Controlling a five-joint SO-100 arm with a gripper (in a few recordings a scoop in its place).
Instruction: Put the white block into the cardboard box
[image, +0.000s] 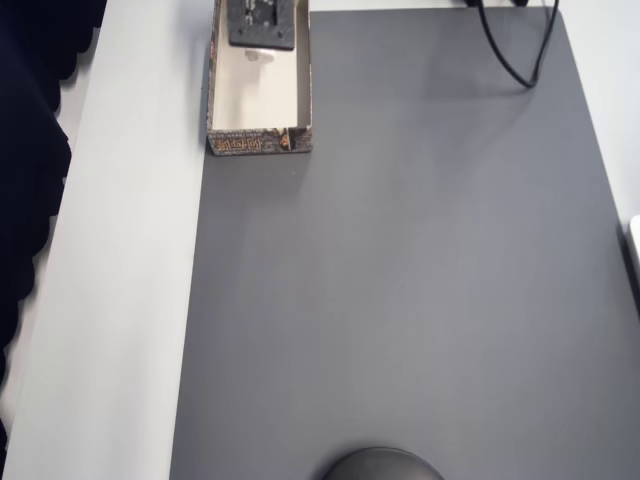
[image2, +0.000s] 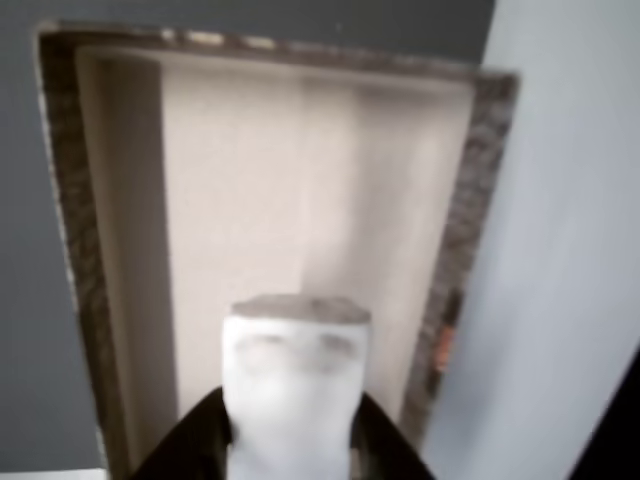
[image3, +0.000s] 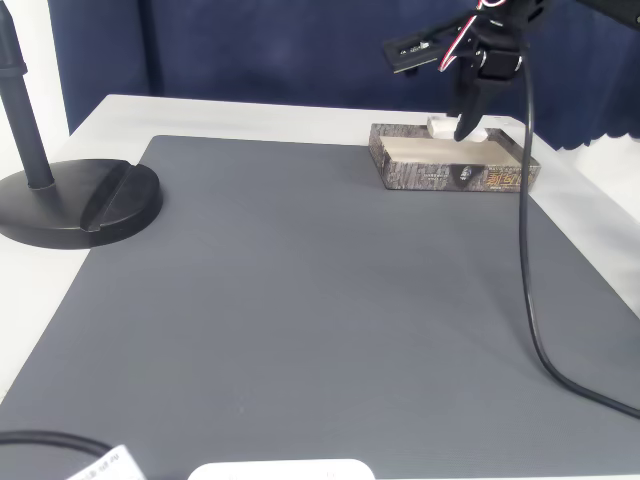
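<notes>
We have the white block (image2: 295, 385) pinched between the two dark fingers of the tool (image2: 290, 440), held over the open inside of the cardboard box (image2: 455, 300); in the fixed view it hangs at the far right of the counter (image3: 300, 330), just above the box rim. The block looks small, stiff and light, so we judge a modest squeeze across its narrow sides is enough. Its smooth faces may be slippery. It does not look fragile, so we expect a short drop would do no harm.
</notes>
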